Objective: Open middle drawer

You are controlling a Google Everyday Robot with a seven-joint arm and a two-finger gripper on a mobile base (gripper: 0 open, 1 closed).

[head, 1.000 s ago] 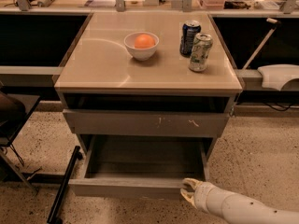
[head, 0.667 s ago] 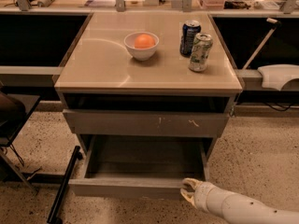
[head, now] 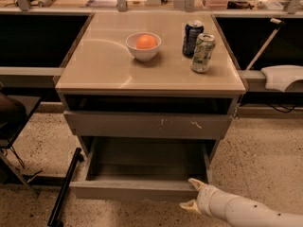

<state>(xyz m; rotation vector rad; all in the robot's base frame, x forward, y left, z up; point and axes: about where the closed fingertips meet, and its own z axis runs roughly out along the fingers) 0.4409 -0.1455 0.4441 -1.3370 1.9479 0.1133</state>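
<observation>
The middle drawer (head: 135, 191) is pulled far out of the cabinet, and its shallow inside (head: 147, 162) holds nothing. Above it, the taller drawer front with white scratch marks (head: 147, 125) stands out only slightly. The smallest drawer is hidden below the pulled-out one. My gripper (head: 190, 194) comes in from the lower right on a white arm (head: 246, 212). It is at the right end of the middle drawer's front. Its fingers are spread: one fingertip (head: 194, 183) is at the front's top edge, the other is lower, in front of it.
On the cabinet top (head: 104, 65) stand a white bowl (head: 143, 49) with an orange, a dark can (head: 192, 38) and a light can (head: 203, 53). A black bar (head: 64, 186) leans on the floor at the left. A chair edge (head: 12, 117) is at far left.
</observation>
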